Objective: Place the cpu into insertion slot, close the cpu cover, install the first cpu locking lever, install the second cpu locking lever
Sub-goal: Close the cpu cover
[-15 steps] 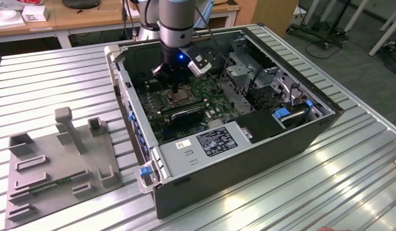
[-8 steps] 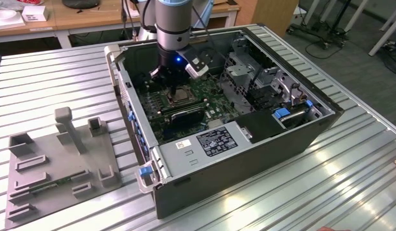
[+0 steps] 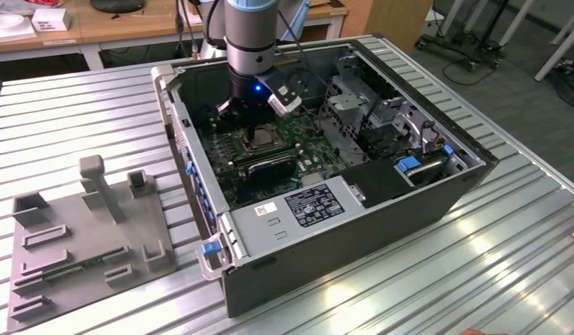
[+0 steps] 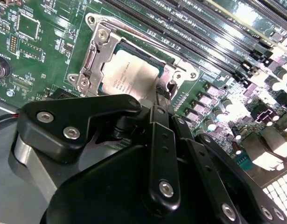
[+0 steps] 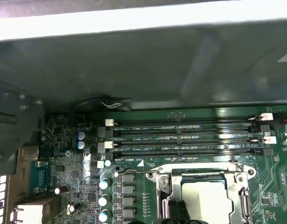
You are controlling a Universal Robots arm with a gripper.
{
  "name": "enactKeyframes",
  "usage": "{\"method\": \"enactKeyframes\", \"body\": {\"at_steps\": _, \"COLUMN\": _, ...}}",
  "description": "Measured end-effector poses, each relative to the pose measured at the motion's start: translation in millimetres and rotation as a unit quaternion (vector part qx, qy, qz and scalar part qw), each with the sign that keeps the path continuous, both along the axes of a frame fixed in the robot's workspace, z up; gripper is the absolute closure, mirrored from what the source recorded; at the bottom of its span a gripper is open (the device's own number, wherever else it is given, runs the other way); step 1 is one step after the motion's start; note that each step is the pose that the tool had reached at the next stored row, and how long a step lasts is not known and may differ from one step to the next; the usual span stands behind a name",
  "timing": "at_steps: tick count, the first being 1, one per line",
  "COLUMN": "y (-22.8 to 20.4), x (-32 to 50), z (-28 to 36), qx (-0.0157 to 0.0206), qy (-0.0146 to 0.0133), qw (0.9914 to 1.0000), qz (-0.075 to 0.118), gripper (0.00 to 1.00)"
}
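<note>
Where the ribbed metal table [image 3: 72, 118] fills the exterior view, an open computer case [image 3: 361, 237] lies across the middle of the frame, and the arm [image 3: 252, 35] hangs into it at upper centre. A grey fixture tray [image 3: 82, 251] sits on the table at lower left, well apart from the case. Inside the case the green motherboard [image 3: 305, 139] lies flat. The gripper [image 4: 163, 95] is low over it. In the second wrist view its black fingers look pressed together, with nothing seen between them and the tips at one edge of the socket. Long black memory slots [image 5: 180, 137] run beside the insertion slot [image 5: 206, 178]. The cpu cover [image 4: 97, 53] lies flat over the slot, framing the cpu [image 4: 131, 77]. The cpu sits inside the slot, its grey top showing through the cover's window in both wrist views.
</note>
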State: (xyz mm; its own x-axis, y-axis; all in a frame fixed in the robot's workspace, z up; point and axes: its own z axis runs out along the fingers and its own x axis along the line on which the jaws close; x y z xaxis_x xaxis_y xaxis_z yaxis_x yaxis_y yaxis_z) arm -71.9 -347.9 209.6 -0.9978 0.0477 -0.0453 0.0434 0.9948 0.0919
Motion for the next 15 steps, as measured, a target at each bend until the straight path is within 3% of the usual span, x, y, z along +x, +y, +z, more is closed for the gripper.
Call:
{"method": "enactKeyframes", "body": {"at_steps": 6, "y": 0.0, "x": -0.6, "z": -5.0, "qx": -0.0002, "qy": -0.0004, "qw": 1.0, "qz": 0.0, "gripper": 0.9}}
{"method": "enactKeyframes", "body": {"at_steps": 15, "y": -0.1, "x": -1.1, "z": -6.5, "qx": -0.0001, "qy": -0.0005, "qw": 1.0, "qz": 0.0, "gripper": 0.9}}
